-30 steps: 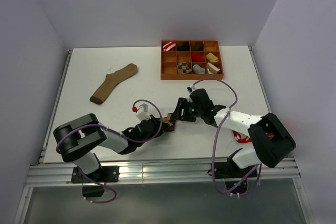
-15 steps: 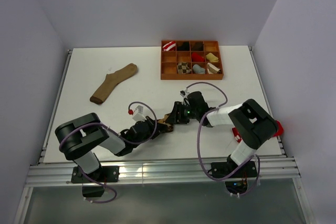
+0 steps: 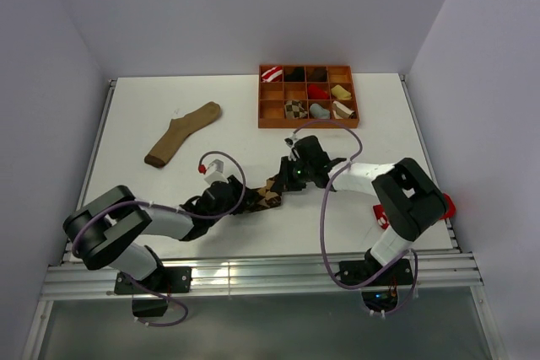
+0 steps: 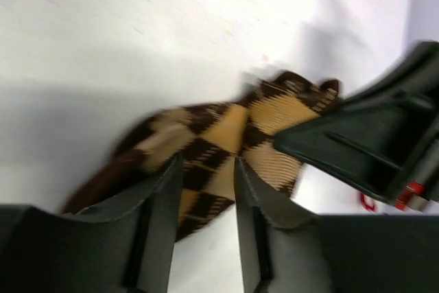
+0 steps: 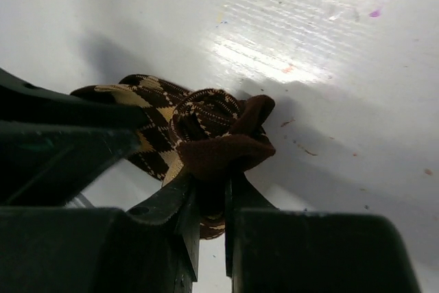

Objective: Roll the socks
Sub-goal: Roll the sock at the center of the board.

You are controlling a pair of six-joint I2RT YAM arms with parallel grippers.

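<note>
My right claw [image 5: 209, 186] is clamped on the dark brown cuff end of the argyle sock [image 5: 199, 125]. Its two fingers sit almost together with the fabric pinched between them. From that grip the sock bunches into a loose curl of brown and tan diamonds just ahead of the fingertips, and it rests on the white surface [image 3: 152, 99].

My left claw [image 4: 206, 166] faces the right one from the other end of the same sock. Its jaws stand apart, and the diamond pattern shows in the gap between them. The fingers straddle the sock, but I cannot tell whether either one presses on it. In the left wrist view the black body of the right claw sits on the far end of the sock, so the two claws are near each other with the sock bunched between them.

In the overhead view a long plain tan sock [image 3: 181, 134] lies well apart from the left claw, out beyond it. Beyond the right claw, near it, stands a wooden compartment tray [image 3: 308, 125] with small rolled socks in several of its cells. A red and white object [image 3: 386, 222] lies behind the right claw, partly hidden by that arm.
</note>
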